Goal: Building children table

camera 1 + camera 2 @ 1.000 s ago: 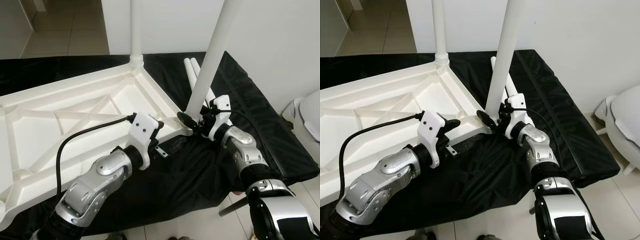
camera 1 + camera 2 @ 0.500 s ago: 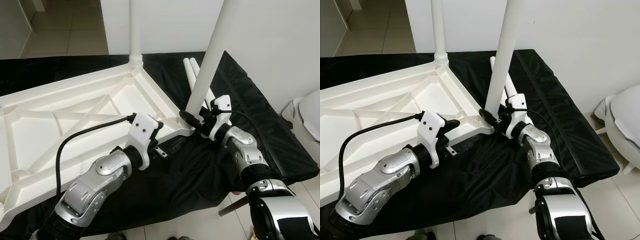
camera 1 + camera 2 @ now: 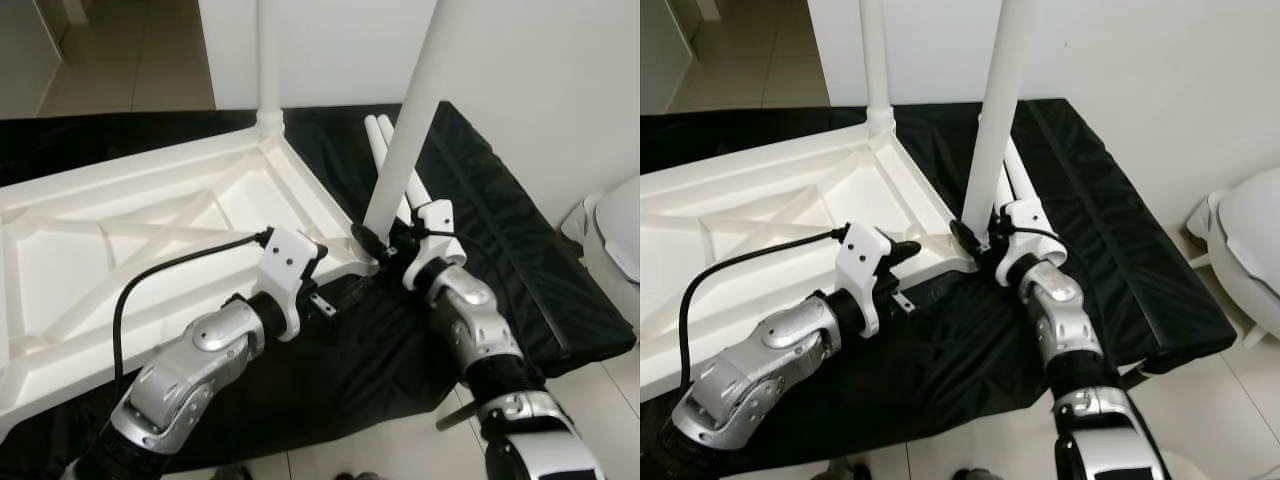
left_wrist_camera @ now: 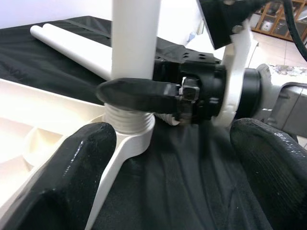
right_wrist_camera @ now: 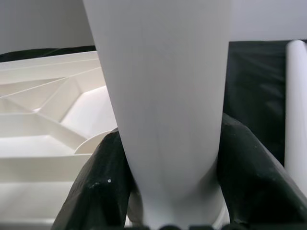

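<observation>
Fingers (image 5: pixel 244 172) of the right arm clamp a smooth white table leg (image 3: pixel 405 150) standing in the ribbed white tabletop (image 3: pixel 150 240); left fingers (image 4: pixel 86 163) spread apart.

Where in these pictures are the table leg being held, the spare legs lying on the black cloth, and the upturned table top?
held table leg (image 3: pixel 405 140), left eye view, mid shaft
spare legs (image 3: pixel 383 138), left eye view, far ends
upturned table top (image 3: pixel 150 235), left eye view, ribbed underside

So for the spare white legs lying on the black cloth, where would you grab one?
Probably mid-shaft on the nearer spare leg, coming from above with fingers across it: it lies flat, round and slim. The right gripper is clamped on the upright leg.
</observation>
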### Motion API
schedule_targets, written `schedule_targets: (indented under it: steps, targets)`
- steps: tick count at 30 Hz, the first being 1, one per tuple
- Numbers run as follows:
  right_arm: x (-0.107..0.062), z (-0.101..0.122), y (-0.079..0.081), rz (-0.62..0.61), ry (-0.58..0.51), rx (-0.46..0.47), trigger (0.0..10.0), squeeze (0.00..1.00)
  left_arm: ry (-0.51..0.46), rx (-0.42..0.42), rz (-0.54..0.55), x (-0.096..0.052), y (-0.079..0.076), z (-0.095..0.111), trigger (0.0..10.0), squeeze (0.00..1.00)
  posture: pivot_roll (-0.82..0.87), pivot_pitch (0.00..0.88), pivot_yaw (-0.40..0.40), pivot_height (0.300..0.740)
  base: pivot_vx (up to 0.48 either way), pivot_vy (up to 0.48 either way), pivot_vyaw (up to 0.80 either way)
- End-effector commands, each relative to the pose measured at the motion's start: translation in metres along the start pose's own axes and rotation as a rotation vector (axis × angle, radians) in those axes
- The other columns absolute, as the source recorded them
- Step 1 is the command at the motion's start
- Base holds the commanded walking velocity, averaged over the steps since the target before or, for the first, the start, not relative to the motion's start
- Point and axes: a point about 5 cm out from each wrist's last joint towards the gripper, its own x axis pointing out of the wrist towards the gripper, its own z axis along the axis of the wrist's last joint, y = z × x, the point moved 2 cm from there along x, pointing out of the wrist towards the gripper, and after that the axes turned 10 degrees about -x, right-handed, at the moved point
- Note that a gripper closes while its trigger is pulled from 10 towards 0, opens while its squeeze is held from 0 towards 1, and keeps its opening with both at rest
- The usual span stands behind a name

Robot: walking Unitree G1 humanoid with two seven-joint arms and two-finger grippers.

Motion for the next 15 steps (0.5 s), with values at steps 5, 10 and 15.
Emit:
schedule_targets:
  steps: [5,10,15]
  targets:
    - [-0.0035,0.0009,-0.0005,-0.168,0.030,0.052,0.0,0.00,0.023,0.003,-0.118,-0.0013,-0.0127,-0.0025,10.0,0.00,0.01,0.105,-0.036,0.740,0.000,0.000,0.00]
    - [-0.0055,0.0017,0.0020,-0.252,0.047,0.051,0.0,0.00,0.025,0.003,-0.120,-0.0009,-0.0131,-0.0029,10.0,0.00,0.01,0.098,-0.037,0.740,0.000,0.000,0.00]
    - [-0.0115,0.0024,0.0057,-0.441,0.112,0.008,0.0,0.00,0.026,0.006,-0.129,0.0004,-0.0147,-0.0034,10.0,0.00,0.01,0.089,-0.041,0.740,0.000,0.000,0.00]
